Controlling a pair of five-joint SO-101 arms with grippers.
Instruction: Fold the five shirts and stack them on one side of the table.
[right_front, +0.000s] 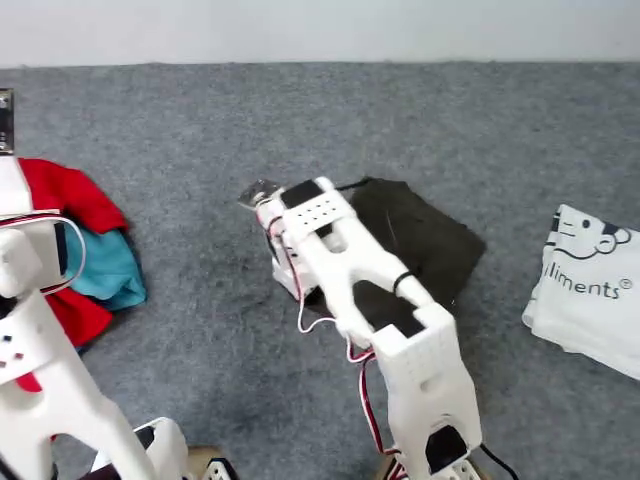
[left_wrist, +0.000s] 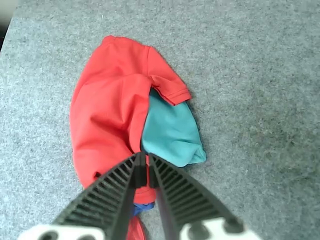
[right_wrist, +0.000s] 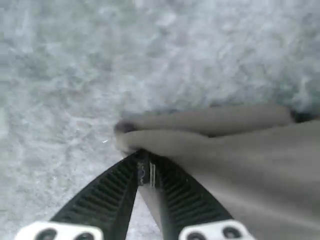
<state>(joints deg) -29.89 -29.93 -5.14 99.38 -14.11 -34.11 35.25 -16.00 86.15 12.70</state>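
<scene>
A dark shirt (right_front: 425, 235) lies in the middle of the grey table. My right gripper (right_front: 258, 195) is at its near left corner, shut on a pinched fold of the shirt's cloth (right_wrist: 240, 160); in the right wrist view the gripper (right_wrist: 145, 162) holds that corner just above the carpet. At the table's left edge, a red shirt (right_front: 75, 195) is bunched over a teal shirt (right_front: 105, 270). My left gripper (left_wrist: 143, 170) hangs shut above the red shirt (left_wrist: 107, 110) and the teal shirt (left_wrist: 172, 132), and a bit of blue cloth (left_wrist: 141, 208) peeks out beneath.
A folded white shirt (right_front: 590, 290) with print lies at the table's right edge. The grey carpeted table top (right_front: 200, 130) is bare at the back and between the piles. A pale wall borders the far edge.
</scene>
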